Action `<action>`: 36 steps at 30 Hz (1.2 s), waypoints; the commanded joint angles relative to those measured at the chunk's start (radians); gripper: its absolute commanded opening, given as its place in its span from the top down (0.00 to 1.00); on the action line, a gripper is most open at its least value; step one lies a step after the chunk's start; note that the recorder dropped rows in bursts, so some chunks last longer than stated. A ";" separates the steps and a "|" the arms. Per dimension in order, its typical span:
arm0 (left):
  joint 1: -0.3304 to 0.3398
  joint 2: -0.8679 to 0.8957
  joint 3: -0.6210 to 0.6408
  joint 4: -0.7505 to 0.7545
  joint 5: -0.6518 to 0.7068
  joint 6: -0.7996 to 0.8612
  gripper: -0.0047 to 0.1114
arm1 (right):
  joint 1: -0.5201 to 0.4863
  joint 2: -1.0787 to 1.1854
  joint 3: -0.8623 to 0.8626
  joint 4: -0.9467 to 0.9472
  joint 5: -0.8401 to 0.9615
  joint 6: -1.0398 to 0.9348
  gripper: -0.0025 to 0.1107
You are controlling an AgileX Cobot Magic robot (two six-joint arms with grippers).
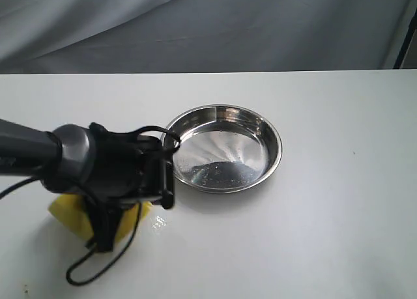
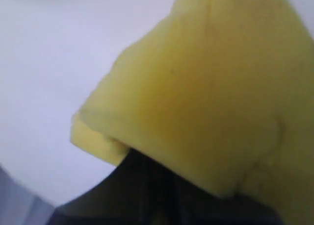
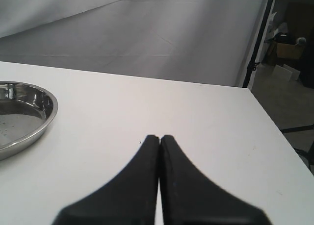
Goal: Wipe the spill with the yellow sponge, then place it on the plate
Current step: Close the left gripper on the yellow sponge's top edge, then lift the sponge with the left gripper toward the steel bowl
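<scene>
The yellow sponge (image 1: 68,214) lies low on the white table at the front left, mostly covered by my left arm. In the left wrist view the yellow sponge (image 2: 206,87) fills the picture, bent and squeezed against the dark jaws, so my left gripper (image 1: 111,211) is shut on it. A small glossy wet patch, the spill (image 1: 158,222), shows on the table right beside the sponge's near corner. The steel plate (image 1: 277,139) stands to the right of the arm with nothing in it. My right gripper (image 3: 160,137) is shut and holds nothing, hovering over bare table right of the plate (image 3: 49,112).
A black cable (image 1: 98,266) loops down from the left arm onto the table in front of the sponge. Grey cloth (image 1: 208,25) hangs behind the table's far edge. The table's right edge (image 3: 265,112) and a stand show in the right wrist view.
</scene>
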 commanded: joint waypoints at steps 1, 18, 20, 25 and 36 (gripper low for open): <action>0.161 -0.003 0.006 0.269 0.153 -0.246 0.96 | 0.003 0.004 0.003 0.007 -0.008 0.002 0.98; 0.190 -0.129 0.010 -0.260 -0.167 -0.013 0.96 | 0.003 0.004 0.003 0.007 -0.008 0.002 0.98; 0.171 -0.071 0.008 -0.421 -0.166 0.104 0.96 | 0.003 0.004 0.003 0.007 -0.008 0.002 0.98; 0.060 -0.076 0.013 -0.765 -0.164 0.496 0.96 | 0.003 0.004 0.003 0.007 -0.008 0.002 0.98; 0.519 0.062 0.068 0.142 -0.164 -0.271 0.96 | 0.003 0.004 0.003 0.007 -0.008 0.002 0.98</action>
